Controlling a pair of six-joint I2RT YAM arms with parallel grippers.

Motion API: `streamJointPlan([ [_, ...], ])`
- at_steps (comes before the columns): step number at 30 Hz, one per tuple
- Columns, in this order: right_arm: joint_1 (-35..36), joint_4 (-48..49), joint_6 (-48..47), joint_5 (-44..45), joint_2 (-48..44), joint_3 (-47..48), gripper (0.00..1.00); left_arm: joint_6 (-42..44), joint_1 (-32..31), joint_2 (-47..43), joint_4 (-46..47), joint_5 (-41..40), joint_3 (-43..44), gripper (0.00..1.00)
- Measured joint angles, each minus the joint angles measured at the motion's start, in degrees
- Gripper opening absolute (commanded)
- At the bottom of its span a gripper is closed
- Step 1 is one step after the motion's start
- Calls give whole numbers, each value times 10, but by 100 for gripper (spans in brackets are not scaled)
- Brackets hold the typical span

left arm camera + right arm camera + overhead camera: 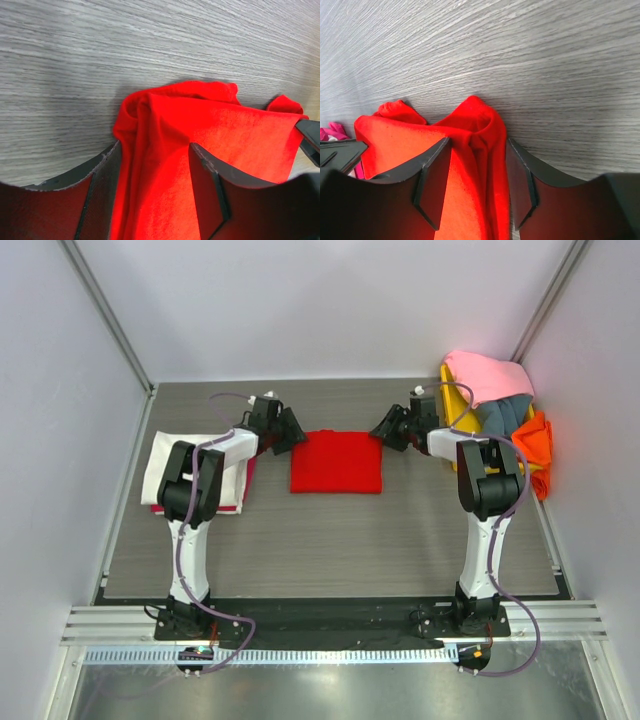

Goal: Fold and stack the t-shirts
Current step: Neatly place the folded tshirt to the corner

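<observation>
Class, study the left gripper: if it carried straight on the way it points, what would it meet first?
The red t-shirt: its bunched corner lies between the fingers of the left gripper, which would press into that cloth. Beyond, probably the right gripper, though depth is unclear.

The booth is bright and evenly lit from overhead, with only short, soft shadows under the arms. The red t-shirt [336, 462] glows almost oversaturated, which flattens its folds. In the wrist views, the near fingers [210, 200] are dark and slightly soft, while the table [150, 40] grain stays crisp.
</observation>
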Motion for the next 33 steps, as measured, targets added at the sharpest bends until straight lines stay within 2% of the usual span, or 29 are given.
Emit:
streamJointPlan([
  [5, 2, 0, -4, 3, 3, 2, 48, 0, 1, 4, 4, 0, 1, 48],
  [7, 2, 2, -5, 2, 9, 9, 39, 0, 1, 8, 10, 0, 2, 44],
  [9, 2, 4, -6, 0, 21, 20, 24, 0, 1, 14, 18, 0, 4, 38],
  [11, 2, 4, -2, -4, 39, 37, 19, -2, 1, 25, 30, 3, 11, 12],
  [12, 3, 5, -1, -8, 48, 49, 15, -7, 1, 32, 34, 4, 15, 4],
  [13, 3, 7, 0, -9, 56, 59, 13, -12, 1, 39, 43, 8, 17, 0],
  [14, 4, 12, 1, -11, 61, 64, 10, -15, 1, 42, 51, 10, 18, 0],
  [15, 5, 16, 2, -10, 64, 66, 3, -17, 1, 44, 56, 12, 18, 0],
  [16, 7, 17, 1, -8, 64, 66, 1, -20, 1, 44, 62, 12, 17, 0],
  [23, 21, 32, -11, 11, 33, 23, 1, -26, 1, 19, 99, 1, -31, 0],
  [27, 26, 30, -15, 13, -29, -41, 1, -14, 1, -41, 82, -9, -84, 0],
  [33, 34, 40, -15, 0, -181, -153, 1, 2, -1, -199, 59, -10, -169, 0],
])
